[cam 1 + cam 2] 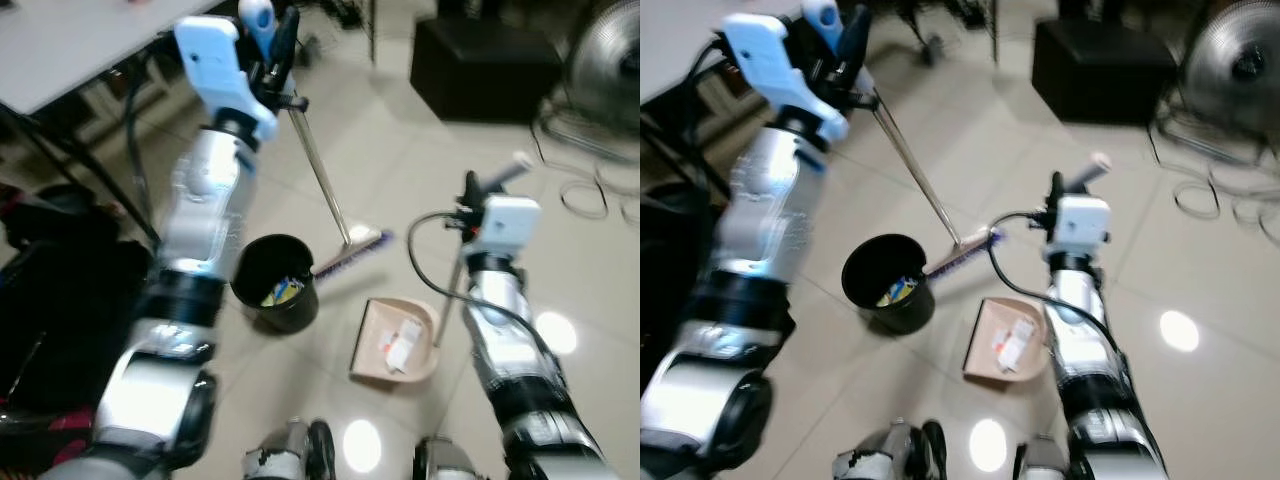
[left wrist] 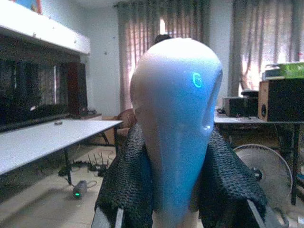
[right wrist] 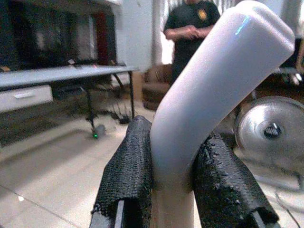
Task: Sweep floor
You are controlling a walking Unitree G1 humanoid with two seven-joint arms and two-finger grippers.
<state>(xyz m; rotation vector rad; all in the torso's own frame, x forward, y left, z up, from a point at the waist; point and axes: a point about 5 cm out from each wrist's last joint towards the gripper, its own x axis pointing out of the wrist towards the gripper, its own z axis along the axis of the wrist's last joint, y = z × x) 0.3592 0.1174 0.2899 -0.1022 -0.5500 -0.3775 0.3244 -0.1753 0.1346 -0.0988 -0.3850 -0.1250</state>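
1. while the left gripper (image 1: 272, 60) is clamping its fingers on the blue-white top of the broom (image 1: 325, 180), the long metal pole is slanting down to the purple bristle head, which is resting on the tile floor (image 1: 420, 160) just beside the black bin (image 1: 275, 283); the bin is already holding some bright scraps.
2. the right gripper (image 1: 470, 190) is gripping the upright handle of the dustpan (image 1: 395, 342), its jaws pressed tight on the pale curved grip in the right wrist view; the pan is sitting flat on the floor, near the bristles, with bits of paper (image 1: 400, 342) lying in it.
3. judging by this, the litter is already in the pan; for any more sweeping, the pan's lip should be staying flush with the tiles and facing the bristles, and the broom should be making short, low strokes toward it.
4. the bin is standing very near the bristles, so a wide swing could be knocking it; a person (image 3: 192, 28) is standing in the background, well apart.
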